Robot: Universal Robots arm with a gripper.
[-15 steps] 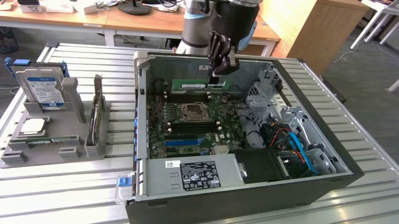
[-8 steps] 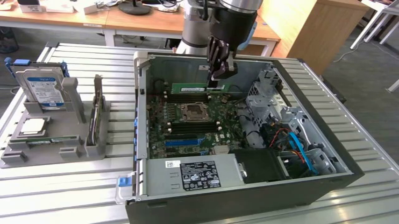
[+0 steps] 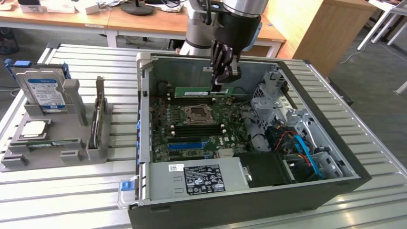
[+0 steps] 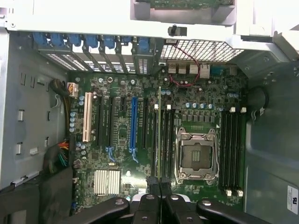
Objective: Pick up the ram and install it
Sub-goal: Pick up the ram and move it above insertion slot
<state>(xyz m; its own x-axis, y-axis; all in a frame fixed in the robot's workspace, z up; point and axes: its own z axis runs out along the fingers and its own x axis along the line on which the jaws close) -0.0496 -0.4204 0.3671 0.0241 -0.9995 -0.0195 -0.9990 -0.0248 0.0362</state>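
Wrist view: my tool (image 4: 159, 185) pinches the ram (image 4: 159, 130) edge-on over the black memory slots (image 4: 167, 140) beside the CPU socket (image 4: 196, 156); I judge square alignment and even pressure essential.

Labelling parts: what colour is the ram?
The ram is green; exterior view shows it best.

exterior view looks down on the whole case (image 3: 254, 210); wrist view, nearer, faces its motherboard (image 4: 122, 133).
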